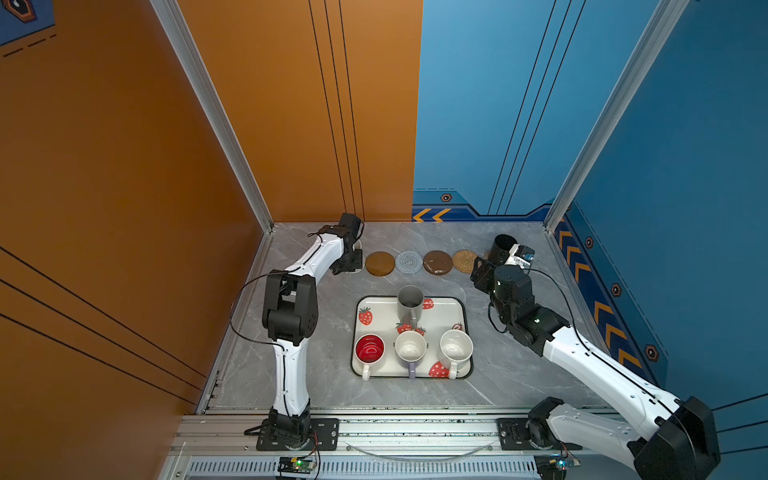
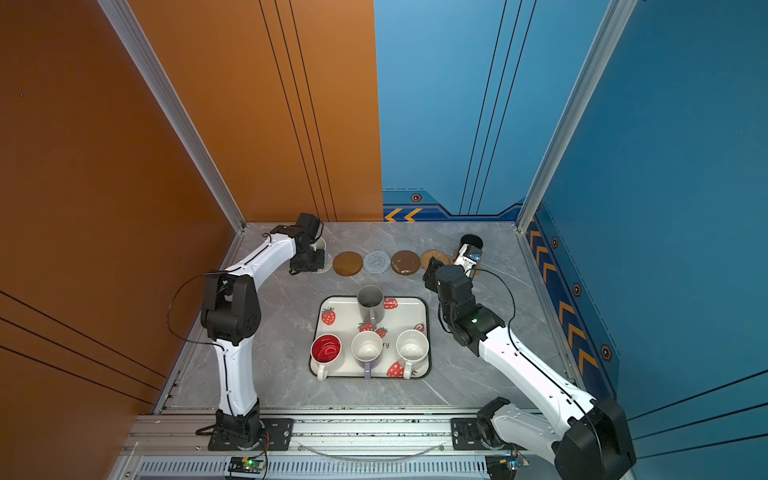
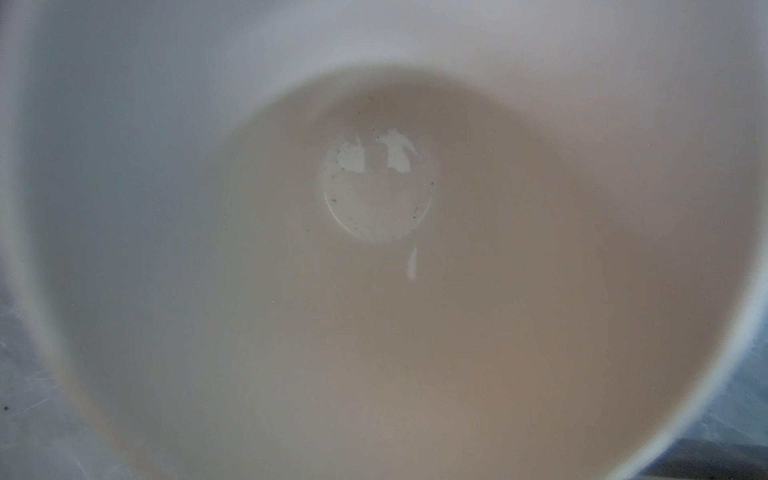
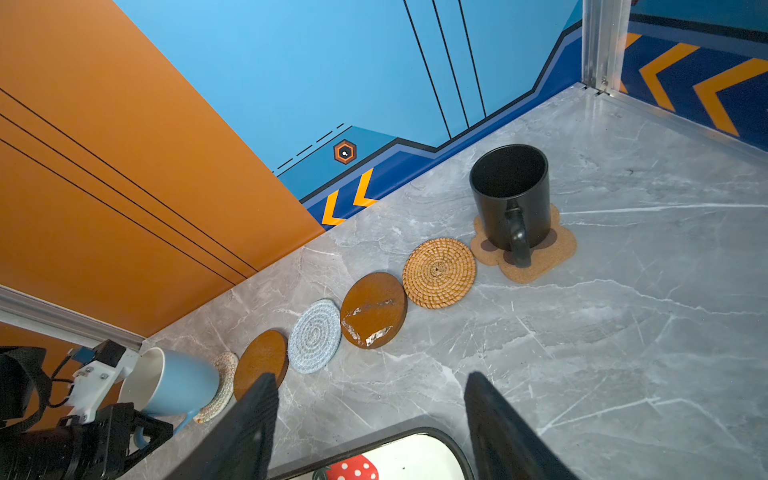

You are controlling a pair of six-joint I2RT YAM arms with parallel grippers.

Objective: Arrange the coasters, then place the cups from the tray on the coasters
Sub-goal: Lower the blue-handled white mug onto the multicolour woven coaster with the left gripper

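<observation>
Left pincer (image 4: 153,428) pinches the blue mug (image 4: 183,382), tipped over the beige coaster (image 4: 222,386) just beneath, likely to seat it. Right pincer (image 4: 370,378) hangs spread, empty; black mug (image 4: 515,199) ahead sits on its paw coaster (image 4: 552,253).

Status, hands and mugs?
Left hand shut on blue mug, tilted at beige coaster. Right hand open, empty. Black mug on paw coaster; four mugs on tray. Path clear.

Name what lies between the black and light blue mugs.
In the right wrist view: plain wooden disc, grey woven round, scuffed wooden disc, rattan round, all bare.
</observation>
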